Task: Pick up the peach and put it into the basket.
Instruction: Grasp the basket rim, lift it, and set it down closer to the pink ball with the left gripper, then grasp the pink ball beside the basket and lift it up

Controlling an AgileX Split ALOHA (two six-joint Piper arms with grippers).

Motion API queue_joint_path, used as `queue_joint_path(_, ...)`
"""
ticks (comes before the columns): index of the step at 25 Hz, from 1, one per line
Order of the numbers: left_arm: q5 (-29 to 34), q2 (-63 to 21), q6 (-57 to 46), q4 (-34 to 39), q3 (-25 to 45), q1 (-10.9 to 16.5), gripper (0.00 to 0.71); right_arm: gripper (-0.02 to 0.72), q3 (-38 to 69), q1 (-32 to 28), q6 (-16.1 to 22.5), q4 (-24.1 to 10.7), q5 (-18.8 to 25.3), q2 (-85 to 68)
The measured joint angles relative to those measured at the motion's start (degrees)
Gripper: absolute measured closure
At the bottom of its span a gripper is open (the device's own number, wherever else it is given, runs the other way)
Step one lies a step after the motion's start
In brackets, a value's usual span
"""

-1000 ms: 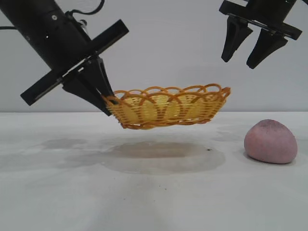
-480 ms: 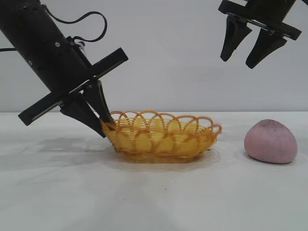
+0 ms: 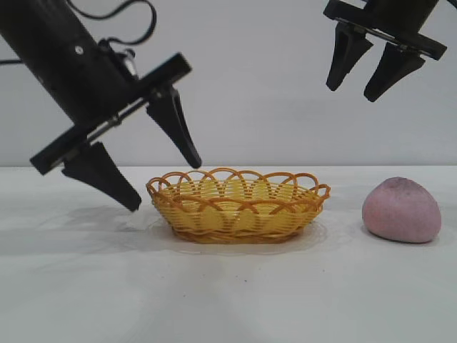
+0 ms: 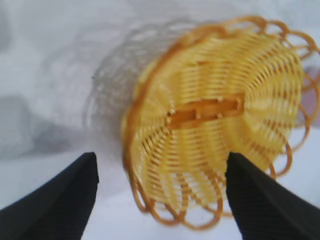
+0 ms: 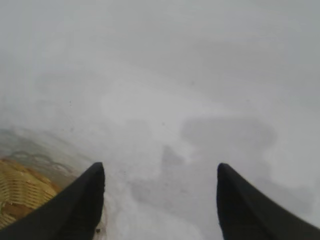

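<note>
The yellow wicker basket [image 3: 238, 206] with its orange-brown looped rim stands flat on the white table at the middle. It also shows in the left wrist view [image 4: 220, 115] and at the edge of the right wrist view [image 5: 20, 192]. My left gripper [image 3: 166, 186] is open, its fingers spread wide just above the basket's left end, touching nothing. The mauve-pink peach [image 3: 400, 211] lies on the table to the right of the basket, apart from it. My right gripper [image 3: 353, 93] is open and empty, high above the gap between basket and peach.
The white table [image 3: 228, 293] runs across the whole view, with faint grey stains and shadows around the basket. A plain grey wall stands behind.
The left gripper lowered the basket from the air onto the table, then let go of it and opened wide. The right gripper and the peach stayed put.
</note>
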Motion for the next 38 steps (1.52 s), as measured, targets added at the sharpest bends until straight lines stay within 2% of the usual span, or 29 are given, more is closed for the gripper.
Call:
queue_joint_path(7,10.14,-2.45,-1.45,21.41,-7.06,1.40,0.227,0.250,0.00,0.00,0.00,0.20,0.00,0.00)
queue_joint_path(11,15.18,-2.45,-1.55,30.09,-10.14,1.40,0.227,0.250,0.00,0.00,0.00,0.20,0.00,0.00)
queue_joint_path(16,17.42,-2.45,-2.38,37.57,-11.37,1.50,0.227,0.250,0.00,0.00,0.00,0.20,0.00,0.00)
queue_joint_path(21,17.55,-2.45,-8.84,46.92,-11.40,2.68,0.227,0.250,0.00,0.00,0.00,0.20,0.08,0.00)
queue_joint_path(25,17.64,-2.45,-13.62,50.22,-11.40,7.30,0.227,0.250,0.00,0.00,0.00,0.20,0.08,0.00)
queue_joint_path(31,20.42,-2.45,-17.78,50.71,-11.49,16.37,0.227,0.250,0.00,0.00,0.00,0.24,0.43,0.00)
queue_joint_path(34,22.77,-2.45,-20.13,50.84,-11.49,19.47,0.227,0.250,0.00,0.00,0.00,0.24,0.56,0.00)
queue_joint_path(38,26.13,-3.34,-23.36,52.65,-11.49,21.29,0.227,0.250,0.00,0.00,0.00,0.24,0.94,0.00)
